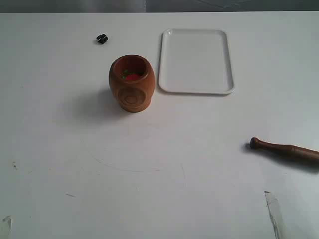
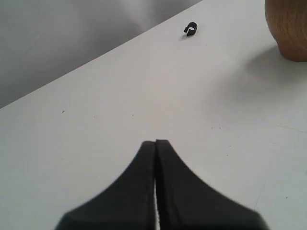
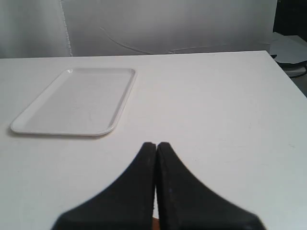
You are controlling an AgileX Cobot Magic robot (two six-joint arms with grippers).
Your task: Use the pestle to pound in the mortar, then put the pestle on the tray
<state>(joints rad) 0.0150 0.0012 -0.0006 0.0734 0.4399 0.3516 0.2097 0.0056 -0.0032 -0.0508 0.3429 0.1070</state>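
While the left gripper [image 2: 156, 142] and right gripper [image 3: 156, 143] are hanging clenched and empty, the slim dark brown pestle [image 1: 284, 149] is lying nearest, at right on the table [image 1: 60, 149], with its knob pointing left and its long axis running left-right. Farther back, the ringed orange-brown mortar [image 1: 131, 83] is standing upright just beside the white tray [image 1: 196, 60]. A small black clip [image 1: 101, 39] is lying beyond.
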